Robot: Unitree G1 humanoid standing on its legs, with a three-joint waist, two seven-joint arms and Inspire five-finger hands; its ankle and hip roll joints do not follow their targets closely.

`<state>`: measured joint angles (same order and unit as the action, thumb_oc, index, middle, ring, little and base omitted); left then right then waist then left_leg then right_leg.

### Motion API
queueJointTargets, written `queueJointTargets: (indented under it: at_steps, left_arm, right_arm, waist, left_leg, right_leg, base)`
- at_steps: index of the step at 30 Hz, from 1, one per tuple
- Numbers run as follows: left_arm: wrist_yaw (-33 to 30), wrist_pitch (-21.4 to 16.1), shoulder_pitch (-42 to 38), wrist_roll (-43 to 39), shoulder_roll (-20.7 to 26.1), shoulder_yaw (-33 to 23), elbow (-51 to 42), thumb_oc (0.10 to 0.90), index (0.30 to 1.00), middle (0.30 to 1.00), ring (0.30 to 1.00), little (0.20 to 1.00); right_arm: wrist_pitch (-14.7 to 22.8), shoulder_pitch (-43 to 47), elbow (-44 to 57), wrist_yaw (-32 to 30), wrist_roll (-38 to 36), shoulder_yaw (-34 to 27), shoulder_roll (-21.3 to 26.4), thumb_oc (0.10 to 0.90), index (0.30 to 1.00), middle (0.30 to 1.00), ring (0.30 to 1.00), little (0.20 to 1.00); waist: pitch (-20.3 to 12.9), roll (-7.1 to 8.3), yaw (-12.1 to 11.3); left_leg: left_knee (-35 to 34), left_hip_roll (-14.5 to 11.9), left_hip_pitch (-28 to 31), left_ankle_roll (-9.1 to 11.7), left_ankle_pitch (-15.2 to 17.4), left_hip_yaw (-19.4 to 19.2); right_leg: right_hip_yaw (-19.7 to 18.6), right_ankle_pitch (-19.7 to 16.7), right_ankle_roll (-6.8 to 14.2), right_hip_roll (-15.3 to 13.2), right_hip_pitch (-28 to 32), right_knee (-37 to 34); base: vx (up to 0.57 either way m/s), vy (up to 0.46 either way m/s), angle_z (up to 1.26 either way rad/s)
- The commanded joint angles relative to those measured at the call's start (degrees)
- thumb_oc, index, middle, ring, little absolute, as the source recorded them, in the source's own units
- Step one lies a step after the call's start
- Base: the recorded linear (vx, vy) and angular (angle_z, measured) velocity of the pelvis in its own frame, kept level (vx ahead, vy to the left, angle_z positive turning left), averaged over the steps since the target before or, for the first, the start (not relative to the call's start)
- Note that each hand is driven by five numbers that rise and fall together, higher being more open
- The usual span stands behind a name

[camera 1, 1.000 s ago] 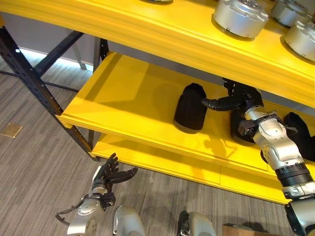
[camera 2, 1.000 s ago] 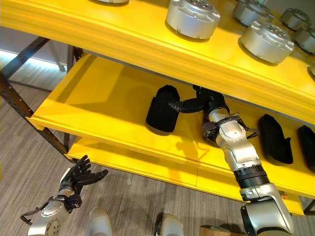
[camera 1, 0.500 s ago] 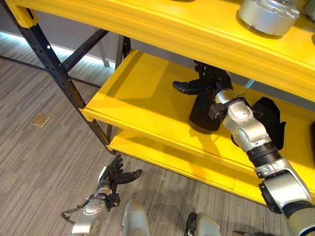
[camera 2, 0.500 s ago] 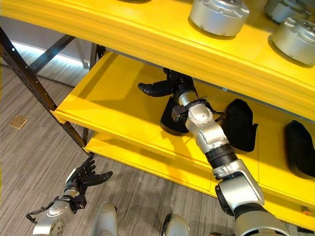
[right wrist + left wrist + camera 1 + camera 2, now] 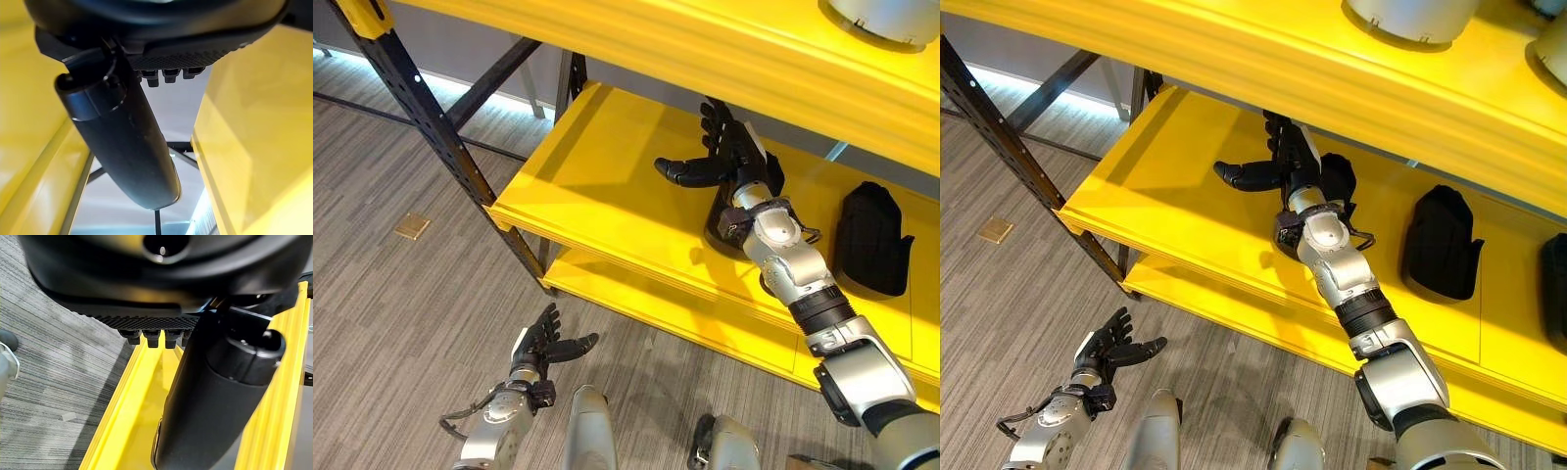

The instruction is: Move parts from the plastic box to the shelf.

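- The black part stands on the yellow shelf, just behind the right hand, on the wrist side of its fingers; the two look apart, though I cannot be sure.
- Its long axis runs into the shelf's depth.
- It looks dark, matte and rounded; a second part lies further along.
- Right fingers are straight and spread, thumb out, holding nothing.
- The left hand hangs low over the floor, relaxed and empty, well away.
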<state>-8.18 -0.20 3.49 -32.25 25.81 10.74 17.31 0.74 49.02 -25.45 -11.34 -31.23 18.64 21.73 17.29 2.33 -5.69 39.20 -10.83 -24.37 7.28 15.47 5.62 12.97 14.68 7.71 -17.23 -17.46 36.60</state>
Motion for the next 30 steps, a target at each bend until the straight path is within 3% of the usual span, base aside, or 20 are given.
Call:
queueJointTargets:
  at_steps: [1,16,30]
  left_arm:
    - [-0.3,-5.3,-1.9,2.8,1.9,1.3,-6.2,0.900,1.000,1.000,1.000,1.000]
    - [-1.6,-5.3,-0.3,4.9,0.0,0.5,-7.1,0.900,1.000,1.000,1.000,1.000]
    - [-1.9,-5.6,1.2,6.3,-0.3,0.3,-7.3,0.900,1.000,1.000,1.000,1.000]
  right_arm:
    - [8.1,3.0,4.5,-1.5,2.8,-6.4,-0.4,0.900,1.000,1.000,1.000,1.000]
    - [10.5,-10.9,15.0,-5.3,9.6,-10.9,-4.9,0.900,1.000,1.000,1.000,1.000]
    - [11.2,-18.0,20.5,-8.0,15.4,-13.8,-5.1,0.900,1.000,1.000,1.000,1.000]
  waist:
    - [-2.3,0.61,-0.1]
    - [-3.0,-0.50,3.0]
    - [-3.3,-1.15,4.4]
  left_leg:
    - [0.6,-1.2,-0.1,-2.6,-0.9,1.3]
    - [0.4,-1.8,-1.4,-2.6,-1.0,0.6]
    - [0.8,-2.2,-2.0,-2.6,-1.0,0.3]
  right_leg:
    - [-2.7,-1.5,-0.5,-0.8,3.2,0.4]
    - [-4.0,-2.0,-0.3,-0.2,1.1,-0.1]
    - [-4.8,-2.2,-0.2,0.1,-0.3,0.2]
  base:
    - [0.00,0.000,0.00]
    - [0.00,0.008,-0.03]
    - [0.00,0.000,-0.03]
